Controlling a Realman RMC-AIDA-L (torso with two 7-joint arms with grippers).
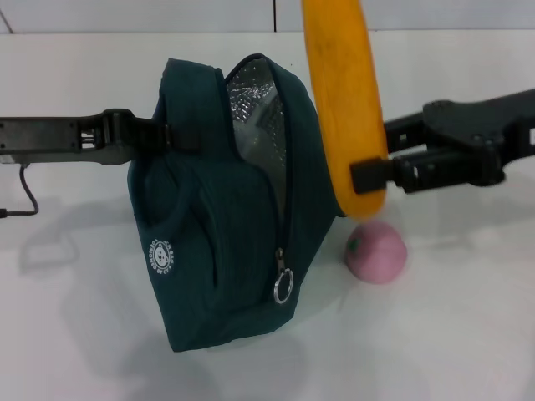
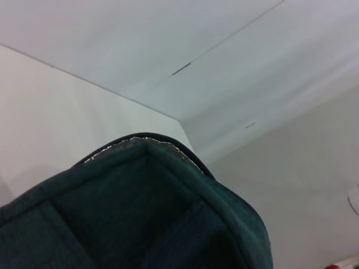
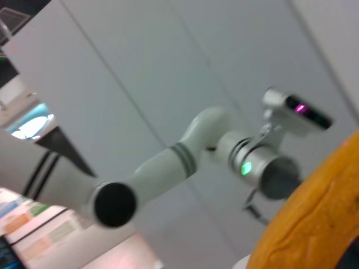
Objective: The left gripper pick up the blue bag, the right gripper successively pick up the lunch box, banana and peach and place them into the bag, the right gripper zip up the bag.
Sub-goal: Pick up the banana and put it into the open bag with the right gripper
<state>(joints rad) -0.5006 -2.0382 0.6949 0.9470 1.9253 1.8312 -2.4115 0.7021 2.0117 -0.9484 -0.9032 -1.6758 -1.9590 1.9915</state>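
The banana [image 1: 344,100] is clamped near its lower end between the closed fingers of the right gripper [image 1: 368,177], which reaches in level from the robot's right side; the fruit stands nearly upright above those jaws, its yellow-orange body rising past the top of the head view. Just below the jaws and a little toward the camera, the pink peach [image 1: 377,251] sits on the white table [image 1: 468,334], apart from the banana's lower tip. Immediately beside the jaws, on their inner side, is the blue bag [image 1: 217,242], held upright with its zipper open and its silver lining showing at the mouth; a round metal pull ring [image 1: 282,288] hangs at the low end of the zipper. On the bag's far side from the right jaws, the left gripper [image 1: 159,135] comes in level from the robot's left, its jaws closed on the bag's upper edge. In the right wrist view, the banana's curved skin [image 3: 314,218] fills one corner, with a white jointed arm [image 3: 185,162] beyond it.
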